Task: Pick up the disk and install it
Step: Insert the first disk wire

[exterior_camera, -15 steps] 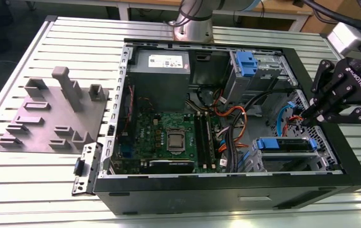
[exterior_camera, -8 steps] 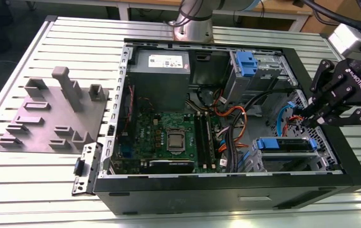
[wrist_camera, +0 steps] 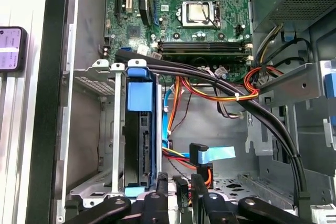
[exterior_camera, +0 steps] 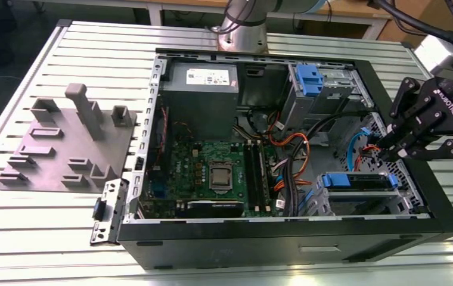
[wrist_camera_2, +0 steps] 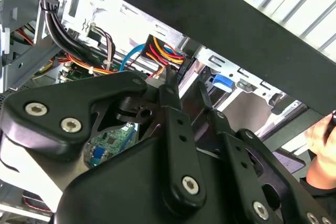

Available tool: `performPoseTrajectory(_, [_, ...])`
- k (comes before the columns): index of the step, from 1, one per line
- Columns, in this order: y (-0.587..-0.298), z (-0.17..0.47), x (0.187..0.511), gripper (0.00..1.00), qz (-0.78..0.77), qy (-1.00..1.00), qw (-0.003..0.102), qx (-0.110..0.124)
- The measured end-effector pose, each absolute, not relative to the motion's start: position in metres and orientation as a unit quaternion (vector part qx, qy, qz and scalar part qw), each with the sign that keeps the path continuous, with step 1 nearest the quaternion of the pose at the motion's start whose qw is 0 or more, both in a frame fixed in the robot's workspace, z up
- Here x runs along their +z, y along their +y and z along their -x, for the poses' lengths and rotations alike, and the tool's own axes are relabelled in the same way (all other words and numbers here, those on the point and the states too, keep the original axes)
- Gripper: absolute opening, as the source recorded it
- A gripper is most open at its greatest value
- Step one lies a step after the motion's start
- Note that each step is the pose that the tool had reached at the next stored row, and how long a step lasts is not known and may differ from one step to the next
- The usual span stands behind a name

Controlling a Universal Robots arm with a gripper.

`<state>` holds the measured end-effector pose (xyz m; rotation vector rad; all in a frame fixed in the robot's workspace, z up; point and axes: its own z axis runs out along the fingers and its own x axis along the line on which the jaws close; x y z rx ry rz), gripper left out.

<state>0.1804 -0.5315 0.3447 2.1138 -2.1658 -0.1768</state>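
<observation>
We see the disk (exterior_camera: 357, 180) seated in the drive cage (exterior_camera: 359, 201), which stands in a corner of the open computer case (exterior_camera: 290, 241). Its blue end faces out of the cage mouth, towards the motherboard (exterior_camera: 210, 173). In the first wrist view the disk (wrist_camera: 139, 95) stands on edge between the cage walls (wrist_camera: 117, 129), with its blue carrier rail running down the side.

The gripper (exterior_camera: 387, 154) hangs beside the cage, on the side by the case's outer wall. In the first wrist view the gripper (wrist_camera: 178, 183) points down into the case. Its fingers (wrist_camera: 161, 182) stand a narrow gap apart and hold nothing. The disk is not between them: it lies just beside the nearer finger, inside the cage. We cannot tell whether that finger touches the carrier.

Beyond the fingertips, next to the cage, lies a blue flat cable connector (wrist_camera: 202, 156) with orange and red wires. In the second wrist view the gripper (wrist_camera_2: 186, 94) shows the same narrow gap.
</observation>
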Motion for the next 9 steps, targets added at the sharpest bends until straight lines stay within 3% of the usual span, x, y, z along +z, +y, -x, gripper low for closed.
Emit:
performPoseTrajectory(3, [-0.5315,-0.1806,0.3436,0.30,-0.696,-0.713,0.055,-0.059])
performPoseTrajectory(5, [-0.5315,-0.1806,0.3434,0.17,-0.696,-0.713,0.054,-0.059])
performPoseTrajectory(9, [-0.5315,-0.1806,0.3433,0.16,-0.696,-0.713,0.054,-0.059])
